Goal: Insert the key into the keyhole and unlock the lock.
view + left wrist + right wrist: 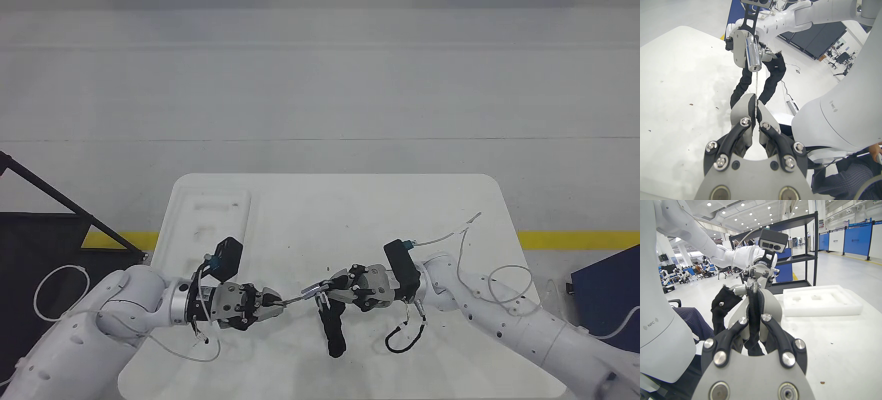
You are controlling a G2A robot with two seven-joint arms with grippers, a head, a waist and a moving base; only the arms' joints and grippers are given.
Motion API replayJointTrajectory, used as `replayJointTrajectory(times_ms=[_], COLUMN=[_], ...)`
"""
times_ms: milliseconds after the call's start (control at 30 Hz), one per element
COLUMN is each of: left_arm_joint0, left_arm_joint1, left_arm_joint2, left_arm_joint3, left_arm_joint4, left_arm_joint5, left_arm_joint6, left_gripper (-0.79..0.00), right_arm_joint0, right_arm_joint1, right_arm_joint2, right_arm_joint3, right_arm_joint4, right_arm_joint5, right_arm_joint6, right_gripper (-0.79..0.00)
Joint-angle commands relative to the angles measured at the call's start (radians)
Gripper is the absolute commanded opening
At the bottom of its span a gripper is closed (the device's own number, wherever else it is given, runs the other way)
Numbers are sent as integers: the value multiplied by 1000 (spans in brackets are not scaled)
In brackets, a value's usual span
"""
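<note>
At the left of the top view, the left gripper (270, 298) hangs over the table (440, 200), its jaws closed flat on the bow of the key (292, 296). The blade juts out to the right, its long axis almost level across the frame and rising a little towards the lock (322, 290) at centre. In the left wrist view the blade climbs straight up the middle of the frame towards the keyhole (754, 68) in the lower end face of the chrome cylinder. The tip is at the lower rim of that face, not yet in the slot. The cylinder leans slightly left of the blade's line, so pushing in probably needs a small correction first. Right of centre in the top view, the right gripper (348, 284) is clamped on the black sleeved cable (333, 335) next to the lock, and the cable droops towards the lower edge. The keyhole faces the left arm, which looks the one to advance and then twist.
</note>
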Motion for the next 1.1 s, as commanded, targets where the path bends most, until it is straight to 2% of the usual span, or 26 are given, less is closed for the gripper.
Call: replayJointTrajectory(times_ms=[0, 1067], left_arm_joint0=[1, -26], left_arm_joint1=[0, -10], left_arm_joint2=[-2, 24], left_arm_joint3=[0, -7], left_arm_joint4=[-1, 5], left_arm_joint5=[1, 40], left_arm_joint6=[2, -6], left_gripper=[-785, -785], right_arm_joint0=[0, 0], right_arm_joint1=[0, 0], right_arm_joint2=[0, 0], right_arm_joint3=[0, 0], right_arm_joint4=[0, 0], right_arm_joint5=[0, 0], right_arm_joint6=[0, 0], right_gripper=[-785, -785])
